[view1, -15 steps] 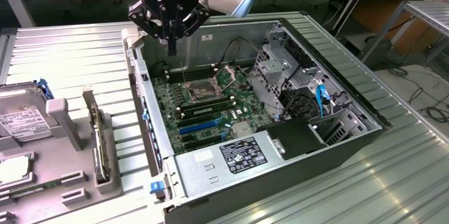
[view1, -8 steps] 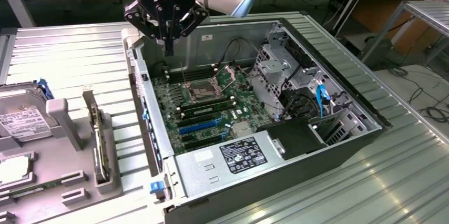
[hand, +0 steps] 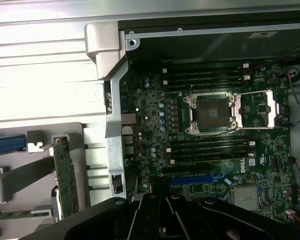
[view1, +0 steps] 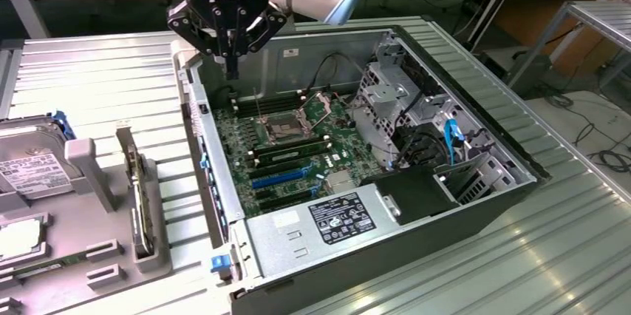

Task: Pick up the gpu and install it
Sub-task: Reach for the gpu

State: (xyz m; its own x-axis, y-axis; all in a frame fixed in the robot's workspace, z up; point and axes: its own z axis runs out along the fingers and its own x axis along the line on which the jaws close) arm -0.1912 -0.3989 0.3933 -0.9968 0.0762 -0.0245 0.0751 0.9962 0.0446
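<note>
The gpu (view1: 139, 198) is a thin dark green card with a silver end bracket. It stands on edge in a grey holder (view1: 99, 182) at the exterior view's left, outside the computer case (view1: 493, 145). The wrist view shows the gpu (hand: 66, 176) in the same slot. My gripper (view1: 233, 69) hangs above the case's far corner nearest the holder, well clear of the card. Its fingers are shut together with nothing between them. In the wrist view my gripper (hand: 165, 217) is a dark shape over the motherboard (hand: 155, 125).
The open case lies on a ribbed metal table (view1: 108, 86). Inside are the motherboard (view1: 232, 134), a blue card slot (view1: 284, 177), a CPU socket (hand: 212, 112), a power supply (view1: 326, 222) and drive cages (view1: 394, 93). A hard drive (view1: 35, 171) and a memory stick (view1: 44, 265) sit in the holder.
</note>
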